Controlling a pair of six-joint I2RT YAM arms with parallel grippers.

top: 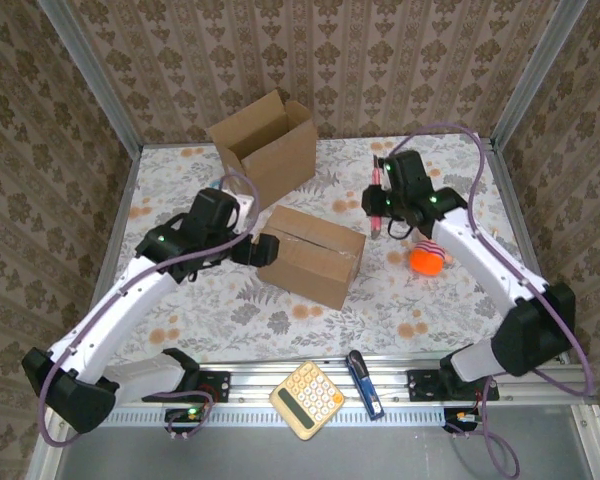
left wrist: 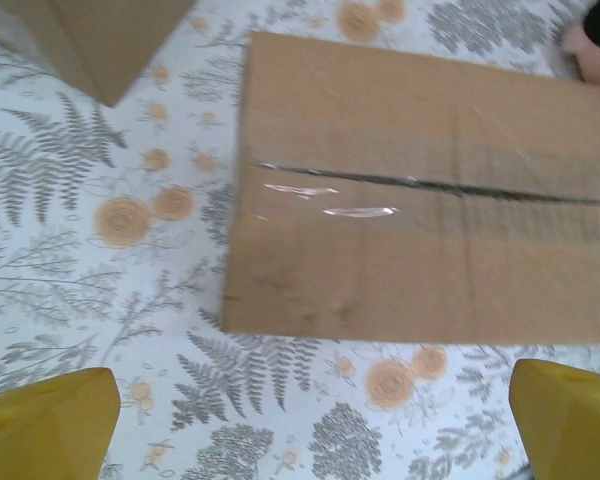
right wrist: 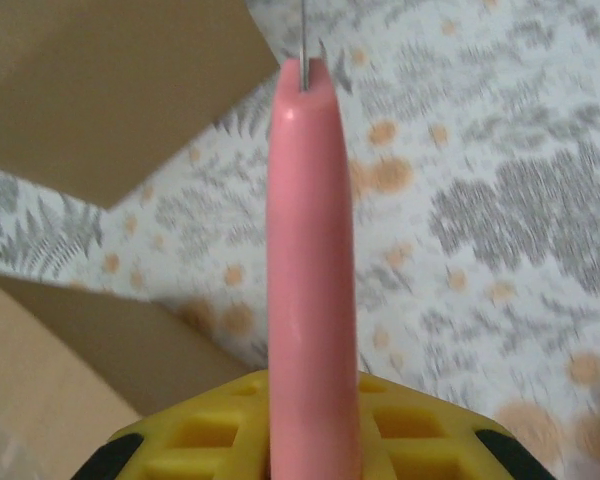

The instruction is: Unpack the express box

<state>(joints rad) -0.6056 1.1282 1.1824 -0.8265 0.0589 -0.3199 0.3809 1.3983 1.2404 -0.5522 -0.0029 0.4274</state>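
Pink cutter [right wrist: 310, 250] gripped in right pincer [right wrist: 310, 410], blade [right wrist: 303, 40] seemingly out, left pincer [left wrist: 300, 430] spread

The closed box [top: 310, 255] is plain brown cardboard, matt and slightly fibrous. A strip of clear tape [left wrist: 330, 198] along its seam catches the light in glossy streaks. The open box [top: 265, 145] looks like the same dull cardboard. The pink cutter [right wrist: 310, 250] is smooth, shiny plastic, tipped by a thin metal blade [right wrist: 304, 30]. The left claw [left wrist: 310, 440] has fingers [left wrist: 50, 425] of matt yellow plastic, and the right claw [right wrist: 310, 430] looks the same, moulded in a waffle pattern. The surface [top: 400, 300] wears a flat, matt flowered covering.
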